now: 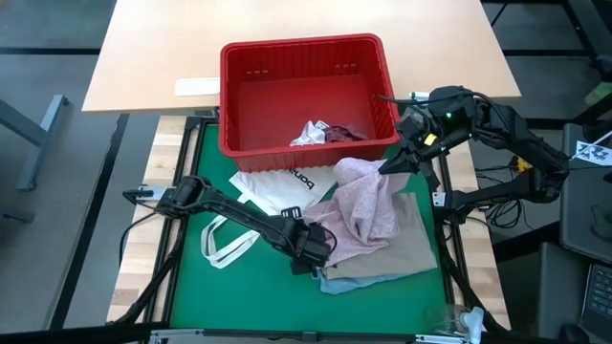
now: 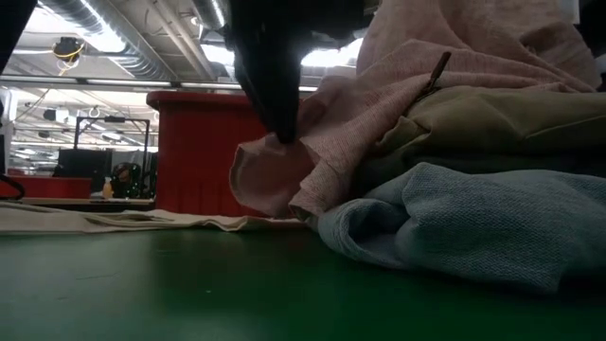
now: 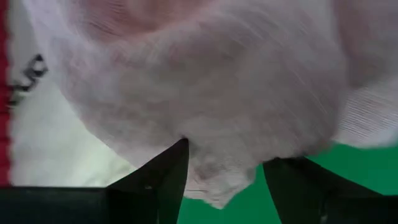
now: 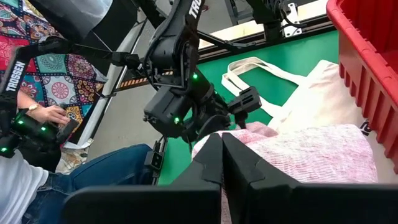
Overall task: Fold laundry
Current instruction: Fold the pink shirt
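A mottled pink garment (image 1: 368, 205) lies heaped over a beige-khaki garment (image 1: 402, 250) and a light blue one (image 1: 359, 282) on the green mat. My left gripper (image 1: 316, 250) stands open at the pink garment's near-left edge (image 3: 217, 180), pointing steeply down, with that edge between its fingers. My right gripper (image 1: 387, 167) is shut at the pink garment's far end, which rises to it. A small white piece (image 1: 308, 134) and a maroon piece (image 1: 342, 132) lie in the red basket (image 1: 239, 105). My left gripper has a fold of the pink garment's edge (image 2: 275, 175) between its open fingers (image 3: 168, 177); I cannot tell whether they touch it. My right gripper pinches the pink garment's far end (image 4: 273, 146) between its shut fingers, slanting down from the far right. The fingers hide the exact spot. That end is raised; the rest lies on the pile.
A white tote bag (image 1: 277, 186) with black lettering lies flat left of the pile, its loop handles (image 1: 225, 248) beside my left arm. The red basket stands at the mat's far edge. A seated person (image 4: 37, 124) shows beyond the table's near side.
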Motion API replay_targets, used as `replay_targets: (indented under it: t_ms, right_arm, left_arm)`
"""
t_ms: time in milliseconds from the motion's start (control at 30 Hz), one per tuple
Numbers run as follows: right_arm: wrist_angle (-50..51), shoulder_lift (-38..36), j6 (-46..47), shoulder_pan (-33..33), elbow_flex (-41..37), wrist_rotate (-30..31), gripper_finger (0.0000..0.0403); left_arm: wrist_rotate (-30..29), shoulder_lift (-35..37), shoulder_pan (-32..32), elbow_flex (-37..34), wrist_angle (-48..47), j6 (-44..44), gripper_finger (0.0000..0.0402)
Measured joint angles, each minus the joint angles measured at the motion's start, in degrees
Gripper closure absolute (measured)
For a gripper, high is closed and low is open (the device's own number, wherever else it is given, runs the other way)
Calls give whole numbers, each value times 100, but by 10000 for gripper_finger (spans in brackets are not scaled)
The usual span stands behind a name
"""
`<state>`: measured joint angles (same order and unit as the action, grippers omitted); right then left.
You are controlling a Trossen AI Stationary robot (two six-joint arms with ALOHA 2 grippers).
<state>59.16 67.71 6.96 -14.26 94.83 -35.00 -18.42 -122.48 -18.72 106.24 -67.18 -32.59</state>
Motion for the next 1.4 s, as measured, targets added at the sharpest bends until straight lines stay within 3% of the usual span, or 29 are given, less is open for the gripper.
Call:
replay_targets:
  t_ms: [167, 367, 433, 600, 800, 1167, 1400]
  right_arm:
    - [98, -1, -1, 2, 0, 3, 403]
    - [81, 1, 0, 0, 0, 35, 403]
    - [13, -1, -6, 0, 0, 189, 403]
    - [-361, 1, -9, 0, 0, 660, 403]
    - [-807, 1, -112, 0, 0, 1287, 403]
    - [-347, 13, -1701, 0, 0, 3892, 403]
    - [610, 75, -2098, 0, 2, 4902, 403]
  left_arm:
    - [-155, -113, 76, 0, -102, 3, 230]
    - [-160, 121, 182, 21, -799, -28, 370]
    - [-148, 182, 216, 98, -1210, -126, 391]
    - [-63, 322, 319, 392, -2336, -139, 398]
    - [-149, 880, 400, 422, -2286, -116, 399]
    - [-705, 1910, 567, 429, -2290, -284, 400]
    - [-1088, 2143, 790, 186, -2298, -281, 400]
